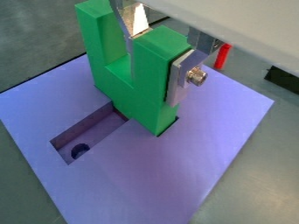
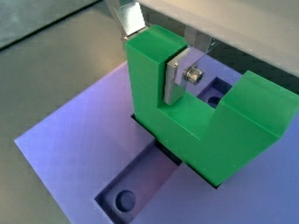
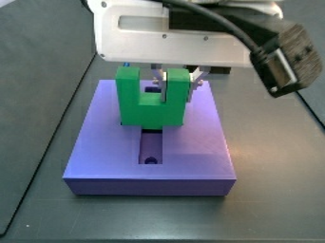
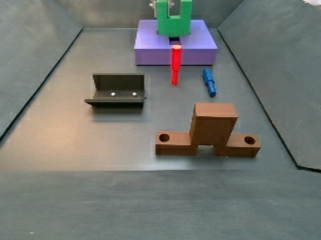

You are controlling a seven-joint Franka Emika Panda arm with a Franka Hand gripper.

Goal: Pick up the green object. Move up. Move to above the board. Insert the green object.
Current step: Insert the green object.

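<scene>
My gripper (image 1: 158, 51) is shut on the green object (image 1: 126, 83), one silver finger on each side of an upright arm of the block. It holds the piece upright over the purple-blue board (image 1: 216, 162), and the block's lower end sits in the board's recess (image 1: 91, 129). Both wrist views show this; the other one has the gripper (image 2: 155, 52), the green object (image 2: 205, 122) and the board (image 2: 65, 144) with a round hole (image 2: 122, 200). In both side views the green object (image 3: 152, 102) (image 4: 174, 21) stands on the board (image 3: 197, 152) (image 4: 148, 52) under the gripper (image 3: 172, 81).
A thin red peg (image 4: 175, 64) leans at the board's front edge, with a blue piece (image 4: 211, 82) beside it. The dark fixture (image 4: 115, 91) stands at mid left. A brown wooden-looking piece (image 4: 213, 127) stands nearer the front. Sloped walls ring the floor.
</scene>
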